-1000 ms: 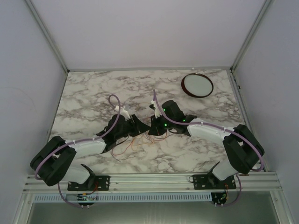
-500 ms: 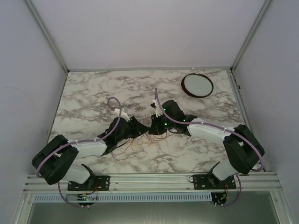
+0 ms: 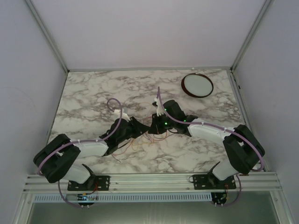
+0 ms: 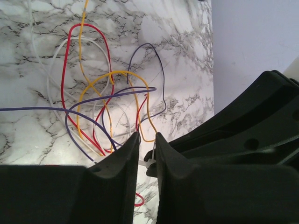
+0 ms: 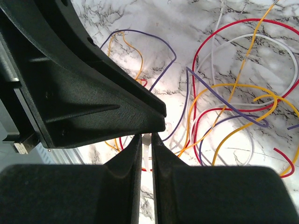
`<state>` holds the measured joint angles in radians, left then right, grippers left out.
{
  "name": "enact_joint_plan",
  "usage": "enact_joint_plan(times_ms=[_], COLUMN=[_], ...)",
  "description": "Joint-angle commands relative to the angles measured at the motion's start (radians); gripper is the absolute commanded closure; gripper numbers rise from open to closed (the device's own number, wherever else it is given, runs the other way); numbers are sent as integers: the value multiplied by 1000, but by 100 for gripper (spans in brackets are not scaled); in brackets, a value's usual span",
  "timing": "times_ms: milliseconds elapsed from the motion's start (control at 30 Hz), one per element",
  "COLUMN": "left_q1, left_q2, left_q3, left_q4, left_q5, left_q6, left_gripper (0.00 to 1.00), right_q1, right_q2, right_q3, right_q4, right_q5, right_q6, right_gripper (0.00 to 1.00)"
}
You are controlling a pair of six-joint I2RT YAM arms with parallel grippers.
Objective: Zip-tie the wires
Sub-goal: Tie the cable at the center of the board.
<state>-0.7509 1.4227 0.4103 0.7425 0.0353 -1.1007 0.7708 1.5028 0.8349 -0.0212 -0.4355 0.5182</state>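
Holds a white zip tie (image 4: 148, 163) clenched in the right claw (image 5: 146, 136), mid-surface. Meets it tip to tip with the left claw (image 4: 147, 136), jaws drawn to a slim gap astride the tie's head; cannot tell whether gripped. Leaves the wires (image 4: 110, 72) as a loose tangle flat on the surface (image 4: 28, 140), just past both claws toward the near edge, nearer the left arm, no single long axis. Against a second ago: has narrowed the left claw's jaws against the right, has barely shifted the right
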Motion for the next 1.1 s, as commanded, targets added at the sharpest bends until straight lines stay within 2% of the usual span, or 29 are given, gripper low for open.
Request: enact_joint_plan(times_ms=[0,133,500,1067], left_q1=[-19,-19,9,33], left_q2=[8,5,-85,-194], left_q3=[8,8,31,44], left_q4=[64,65,-32,-96], left_q5=[11,14,-31,-134], left_q6=[-11,-9,0,13], left_gripper=[83,100,100,100], right_q1=[-5,-5,-3,56], right_q2=[-26,-24,-53,-56], right_q3=[4,3,-54,-88], right_q4=[73,73,76,128], right_q5=[5,10,37,99], right_q6=[26,28,44,93], right_gripper=[97,97,97,97])
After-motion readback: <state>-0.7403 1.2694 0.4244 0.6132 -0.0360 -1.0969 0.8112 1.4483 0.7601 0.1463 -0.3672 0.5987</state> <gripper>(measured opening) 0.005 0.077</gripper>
